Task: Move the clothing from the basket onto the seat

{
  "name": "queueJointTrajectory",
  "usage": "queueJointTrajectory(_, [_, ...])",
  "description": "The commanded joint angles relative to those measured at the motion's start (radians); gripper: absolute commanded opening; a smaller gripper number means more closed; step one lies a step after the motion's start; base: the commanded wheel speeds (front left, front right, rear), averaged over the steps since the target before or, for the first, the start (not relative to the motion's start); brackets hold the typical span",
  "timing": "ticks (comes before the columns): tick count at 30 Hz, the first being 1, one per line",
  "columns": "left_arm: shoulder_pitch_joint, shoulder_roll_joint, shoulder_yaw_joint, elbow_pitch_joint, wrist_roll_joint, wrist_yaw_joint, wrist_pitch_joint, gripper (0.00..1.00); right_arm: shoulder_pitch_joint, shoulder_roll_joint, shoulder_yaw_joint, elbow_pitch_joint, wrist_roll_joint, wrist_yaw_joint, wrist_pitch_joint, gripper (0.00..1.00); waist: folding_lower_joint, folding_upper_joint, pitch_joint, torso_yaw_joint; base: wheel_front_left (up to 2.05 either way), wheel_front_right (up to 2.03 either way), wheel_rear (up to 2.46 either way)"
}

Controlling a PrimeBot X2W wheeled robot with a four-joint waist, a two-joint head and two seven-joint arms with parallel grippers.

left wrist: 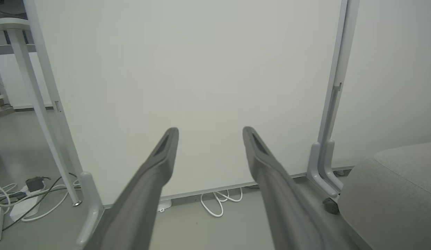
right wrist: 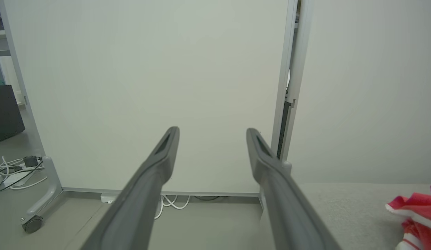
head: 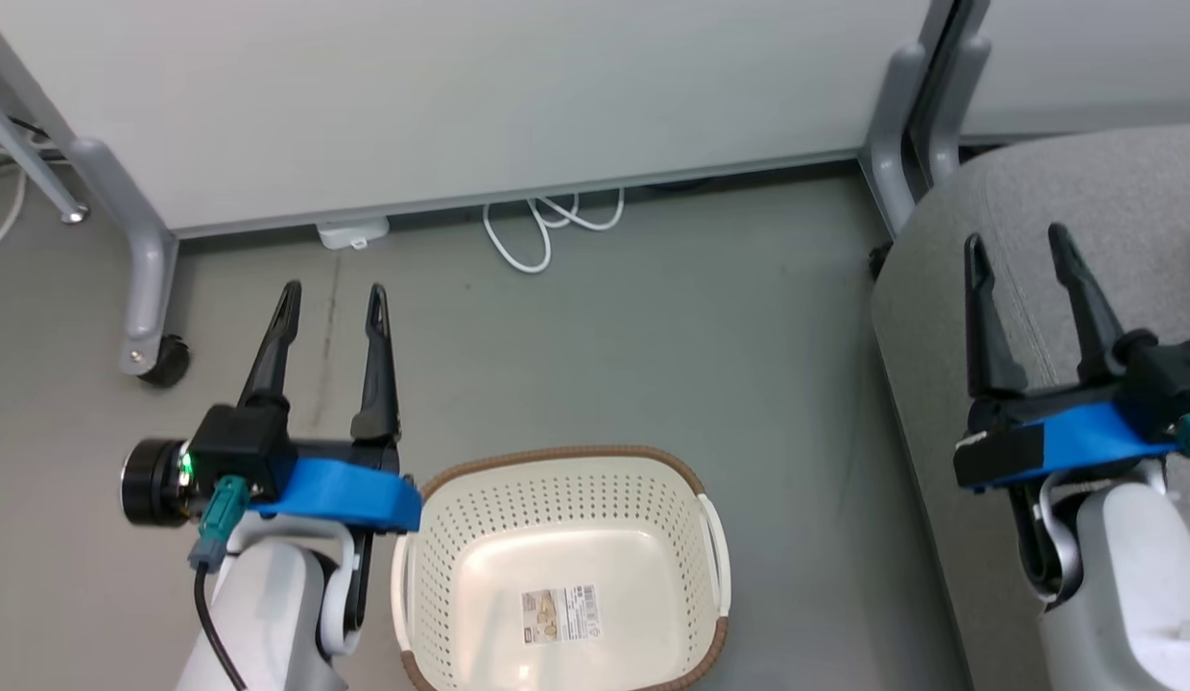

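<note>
- The basket (head: 566,451) is set on the floor (head: 653,317) at the bottom of the head view, mouth upward, with its white handles at that view's left and right. Its near end is cut off by the edge, so its long axis cannot be told.
- Inside the basket, a paper label (head: 560,614) is seen lying flat on the bare bottom.
- The clothing (right wrist: 419,215) is seen in the right wrist view as a crumpled red heap with white trim, laid on the seat (right wrist: 340,208). It is cut off by that view's right edge, so its long axis and heading cannot be told.
- The seat is placed to the right of the basket, apart from it, with a strip of floor between them.
- The left gripper (head: 334,288) is held over the floor to the left of the basket. Its fingers are pointed toward the pale panel (head: 461,96) and spread well apart, with nothing held.
- The right gripper (head: 1014,236) is held over the seat's left part. Its fingers are likewise spread well apart, with nothing gripped.
- A white cable (head: 547,226) is looped on the floor at the panel's foot.
</note>
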Motion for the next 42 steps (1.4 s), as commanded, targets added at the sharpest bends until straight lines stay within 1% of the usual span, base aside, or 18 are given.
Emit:
queueJointTrajectory(1, [0.028,-0.008,0.015,-0.004,0.012,-0.008,-0.002,1.00,0.031,0.007,0.002,0.003,0.003,0.000,-0.001,1.00,0.0002,0.0000,-0.033,0.022,0.00,0.00,0.00])
queueJointTrajectory(11, [0.132,-0.040,0.103,-0.011,0.061,-0.057,-0.002,1.00,0.149,0.034,0.009,0.025,0.023,0.000,-0.001,1.00,0.0002,0.0000,-0.078,0.034,0.00,0.00,0.00])
queueJointTrajectory(17, [0.160,-0.053,0.137,-0.025,0.075,-0.077,-0.002,1.00,0.194,0.040,0.015,0.033,0.026,0.000,-0.001,1.00,0.0002,0.0000,-0.083,0.039,0.00,0.00,0.00])
queueJointTrajectory(24, [0.191,-0.064,0.154,-0.019,0.075,-0.102,-0.002,1.00,0.218,0.047,0.016,0.044,0.028,0.000,-0.001,1.00,0.0002,0.0000,-0.088,0.046,0.00,0.00,0.00])
queueJointTrajectory(32, [0.204,-0.068,0.167,-0.011,0.074,-0.115,-0.003,1.00,0.230,0.054,0.014,0.055,0.036,0.000,-0.001,1.00,0.0002,0.0000,-0.095,0.056,0.00,0.00,0.00])
queueJointTrajectory(42, [0.208,-0.068,0.160,-0.004,0.058,-0.113,-0.003,1.00,0.239,0.058,0.013,0.069,0.035,0.000,-0.001,1.00,0.0002,0.0000,-0.100,0.058,0.00,0.00,0.00])
